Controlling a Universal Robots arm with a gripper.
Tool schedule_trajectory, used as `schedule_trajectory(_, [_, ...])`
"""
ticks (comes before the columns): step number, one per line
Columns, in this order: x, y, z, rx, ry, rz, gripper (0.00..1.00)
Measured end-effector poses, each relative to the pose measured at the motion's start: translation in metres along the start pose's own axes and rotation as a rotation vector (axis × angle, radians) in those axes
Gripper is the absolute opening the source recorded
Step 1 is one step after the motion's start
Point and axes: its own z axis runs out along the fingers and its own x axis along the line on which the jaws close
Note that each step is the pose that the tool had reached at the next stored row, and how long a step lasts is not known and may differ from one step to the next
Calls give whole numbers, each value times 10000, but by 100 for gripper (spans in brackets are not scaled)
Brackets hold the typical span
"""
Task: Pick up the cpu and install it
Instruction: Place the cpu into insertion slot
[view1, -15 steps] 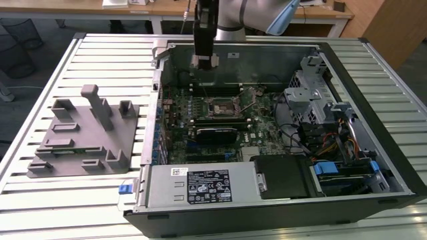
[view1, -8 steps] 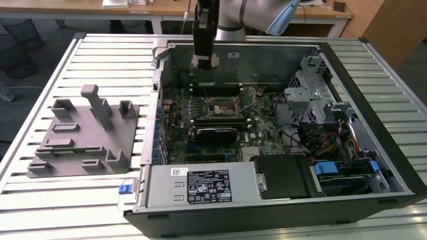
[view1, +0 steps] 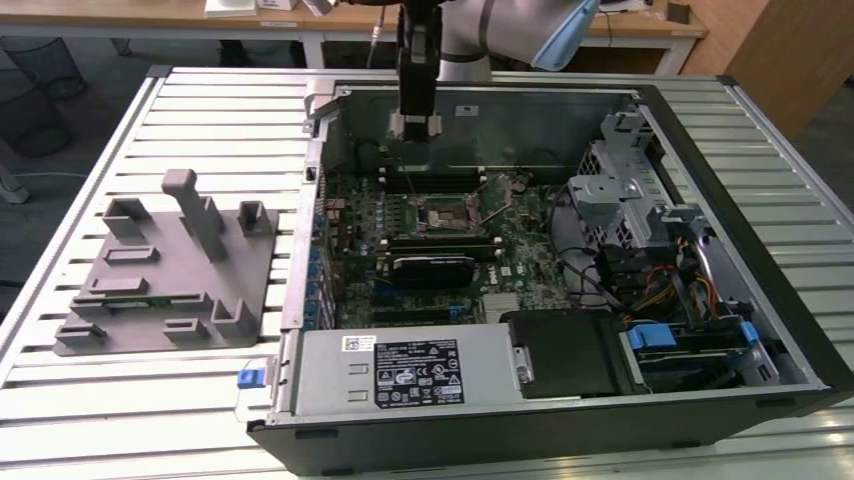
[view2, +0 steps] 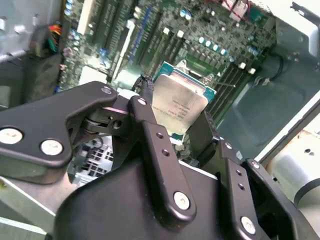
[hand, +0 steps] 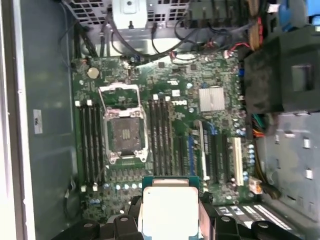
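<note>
On a slatted table (view1: 160, 410) we see an open computer case (view1: 534, 432) holding a circuit board (view1: 527, 250), the gripper (view1: 414, 128) above it. In the second wrist view its jaws clamp the cpu (view2: 177, 107). In the first wrist view the cpu (hand: 170, 209) hangs apart from the socket (hand: 122, 132).

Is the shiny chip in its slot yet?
Out. The gripper holds the cpu above the motherboard; the socket lies open and empty.

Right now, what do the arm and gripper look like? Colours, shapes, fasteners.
In the exterior view, the silver-grey tubular arm carries a pale blue joint cap and ends in a slim black column. In the second wrist view, the matte black gripper has flat linkage plates and two long bar-shaped fingers, studded with round silver screw heads.
</note>
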Motion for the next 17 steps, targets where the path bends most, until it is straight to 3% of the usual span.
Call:
schedule_trajectory(6, [233,87,104,0,1,-1,53])
schedule_trajectory(10, [341,196,175,-1,2,0,53])
schedule_trajectory(13, [395,268,227,-1,0,-8,53])
schedule_trajectory(17, [422,285,300,-19,5,-133,53])
